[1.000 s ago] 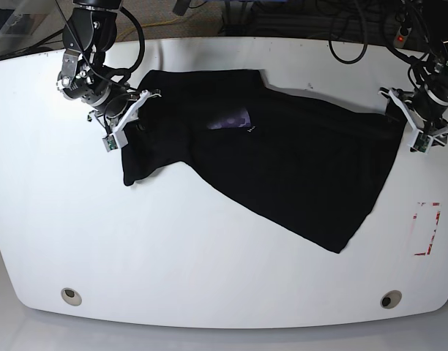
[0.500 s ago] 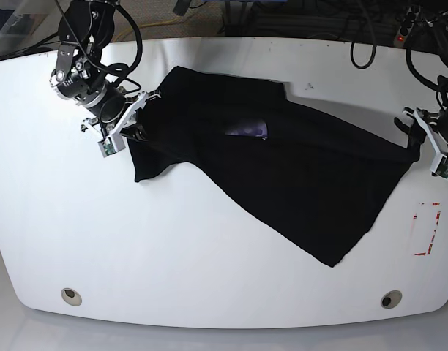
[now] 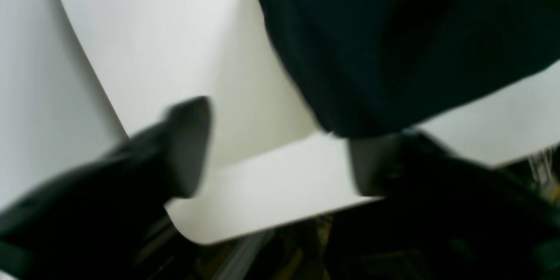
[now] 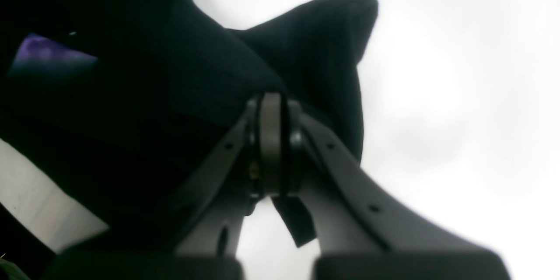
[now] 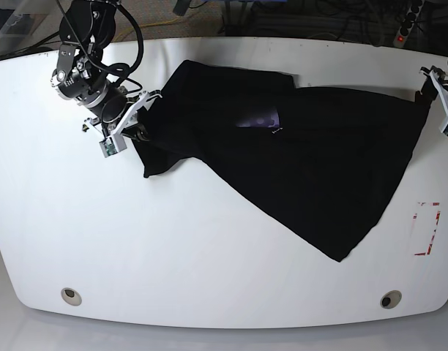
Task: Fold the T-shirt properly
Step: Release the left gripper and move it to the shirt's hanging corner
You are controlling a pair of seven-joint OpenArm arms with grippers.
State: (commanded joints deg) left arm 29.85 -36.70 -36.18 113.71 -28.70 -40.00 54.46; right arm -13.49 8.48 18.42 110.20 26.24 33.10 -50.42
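Between the two grippers, stretched across the far half of the white rounded table, lies the large black short-sleeved cloth T-shirt, its small purple inner patch showing near the collar. One corner runs to the right gripper, the opposite corner to the left gripper, and a long loose flap sags toward the near edge of the table, well away from both tools.

In the right wrist view the right gripper's jaws are pressed together with black cloth bunched directly ahead of and around the tips, so it is clenched on the shirt, a sleeve end standing up just beyond it. The left gripper is another matter: in the left wrist view (badly blurred) its two dark fingers stand apart, with the shirt's edge reaching down to the tip of one of them, and I cannot tell whether any cloth is actually caught.

The shirt looks light, limp and wholly without stiffness. It will drape and wrinkle wherever unsupported, and it should slide easily over the smooth tabletop, so pulling one corner drags the rest. My judgement is that holds belong at hems, shoulder seams or corners, where the doubled cloth gives the tips something to bite, with both held points kept taut between the tools so the fold lands flat. A pinch mid-panel would only raise a tent of fabric.
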